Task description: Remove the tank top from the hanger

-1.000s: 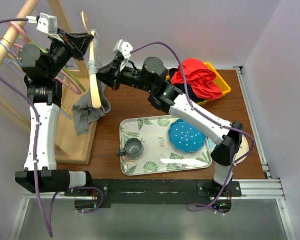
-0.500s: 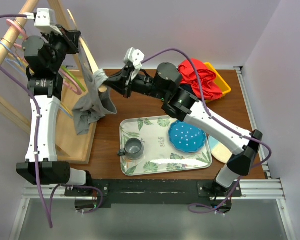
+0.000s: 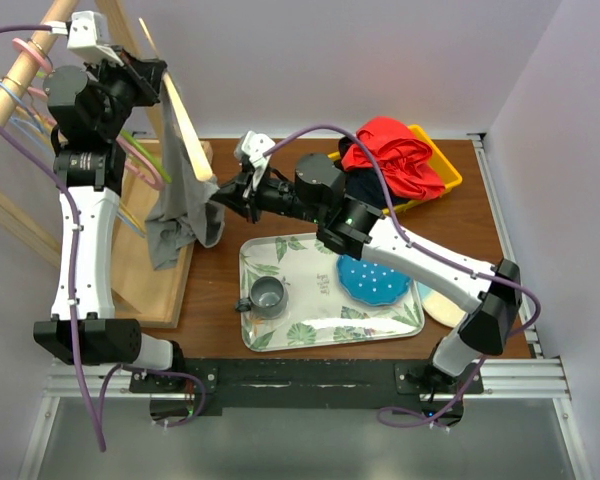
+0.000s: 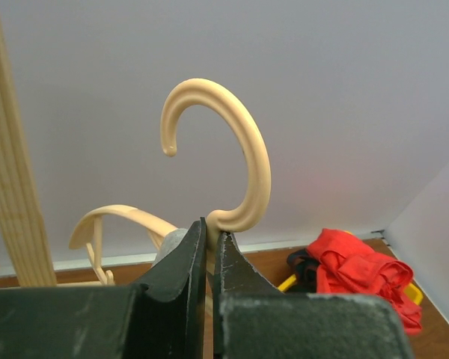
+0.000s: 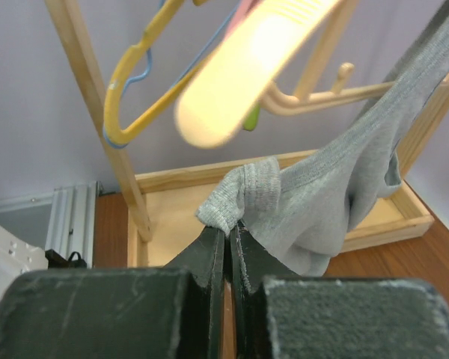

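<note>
The grey tank top point(image 3: 180, 215) point(image 5: 337, 187) hangs from a cream hanger point(image 3: 188, 128) point(image 4: 243, 161) at the table's far left. My left gripper point(image 3: 160, 80) point(image 4: 211, 235) is shut on the hanger's neck just under the hook and holds it high and tilted. My right gripper point(image 3: 218, 190) point(image 5: 229, 226) is shut on a folded strap edge of the tank top, just below the hanger's lower end. The blurred, bright arm of the hanger point(image 5: 247, 63) shows above the pinched cloth. The cloth's lower part drapes onto the wooden rack base.
A wooden rack point(image 3: 30, 60) with coloured hangers point(image 3: 140, 165) stands at the left on a wooden base point(image 3: 160, 290). A leaf-patterned tray point(image 3: 310, 320) holds a grey cup point(image 3: 267, 296) and blue plate point(image 3: 374, 272). A yellow bin point(image 3: 442, 160) with red clothing point(image 3: 395, 155) sits far right.
My left gripper moved the hanger sideways and tilted it steeper. My right gripper, still pinching the strap, came down and toward me below the hanger's end, stretching the cloth.
</note>
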{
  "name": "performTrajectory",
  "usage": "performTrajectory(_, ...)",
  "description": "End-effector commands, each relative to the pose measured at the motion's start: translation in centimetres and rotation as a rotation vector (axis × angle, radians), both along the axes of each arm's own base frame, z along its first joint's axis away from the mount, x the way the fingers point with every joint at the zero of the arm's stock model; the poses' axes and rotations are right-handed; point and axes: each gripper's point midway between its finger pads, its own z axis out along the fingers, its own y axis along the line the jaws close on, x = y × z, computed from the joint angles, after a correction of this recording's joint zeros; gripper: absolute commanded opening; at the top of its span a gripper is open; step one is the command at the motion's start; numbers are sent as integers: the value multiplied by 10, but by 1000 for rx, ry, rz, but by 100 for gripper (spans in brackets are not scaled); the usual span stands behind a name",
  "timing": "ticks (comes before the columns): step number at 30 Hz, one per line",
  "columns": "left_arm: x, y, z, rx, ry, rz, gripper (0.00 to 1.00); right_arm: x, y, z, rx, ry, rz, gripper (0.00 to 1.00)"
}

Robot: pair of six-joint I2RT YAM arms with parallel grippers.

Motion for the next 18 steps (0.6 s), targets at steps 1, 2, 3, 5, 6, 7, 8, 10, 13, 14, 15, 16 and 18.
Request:
performTrajectory(1, -26, -22, 36, -33, -77, -117, 0, 19, -10, 17, 80, 31, -102, 0)
performTrajectory(2, -29, -25, 37, -39, -74, -133, 0, 29, -16, 13, 85, 43, -132, 0)
performTrajectory(3, -34, -30, 36, -36, -68, -163, 0, 37, -21, 14, 105, 66, -165, 0)
performTrajectory(5, -42, -36, 35, -40, -52, -203, 0, 61, -33, 16, 136, 86, -217, 0)
performTrajectory(6, -48, -44, 32, -36, -41, -253, 0, 66, -35, 17, 155, 112, -209, 0)
performTrajectory(7, -53, -49, 31, -39, -33, -280, 0, 74, -33, 11, 151, 130, -202, 0)
performTrajectory(8, -60, -56, 29, -47, -20, -329, 0, 86, -39, 19, 169, 129, -210, 0)
performTrajectory(10, -69, -64, 28, -69, -16, -382, 0, 91, -34, 14, 164, 135, -184, 0)
performTrajectory(13, -84, -74, 27, -71, -25, -450, 0, 89, -27, 17, 150, 115, -111, 4)
performTrajectory(14, -86, -74, 26, -70, -24, -455, 0, 89, -25, 18, 148, 110, -97, 8)
performTrajectory(15, -87, -75, 24, -72, -21, -458, 0, 85, -24, 18, 149, 108, -80, 12)
performTrajectory(16, -88, -75, 24, -72, -19, -463, 0, 84, -24, 23, 161, 96, -71, 19)
performTrajectory(18, -90, -77, 18, -81, -3, -477, 0, 82, -25, 25, 176, 92, -68, 25)
